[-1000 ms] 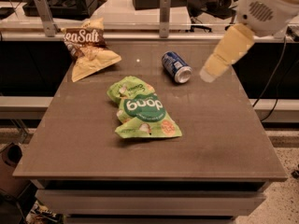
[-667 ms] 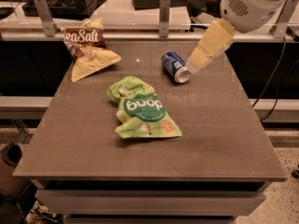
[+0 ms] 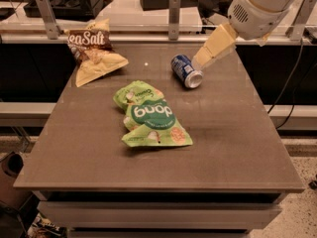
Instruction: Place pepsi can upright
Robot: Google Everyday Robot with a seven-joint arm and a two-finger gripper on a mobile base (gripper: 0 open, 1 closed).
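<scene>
Your pincer (image 3: 200, 61) has slid left beside the pepsi can (image 3: 186, 71), lying near the counter (image 3: 237, 143)'s far edge; the pincer is wide open. The can is likely light and slick, so grasp it mid-barrel.

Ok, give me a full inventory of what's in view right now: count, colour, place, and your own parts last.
pepsi can: one, blue with silver ends, lying on its side, back right of centre
Sea Salt bag: one, brown and pale yellow, back left corner
green snack bag: one, centre
table: one, grey-brown, under everything
arm: one, white, upper right
gripper: one, cream-yellow, right beside the can's far end; contact unclear
</scene>
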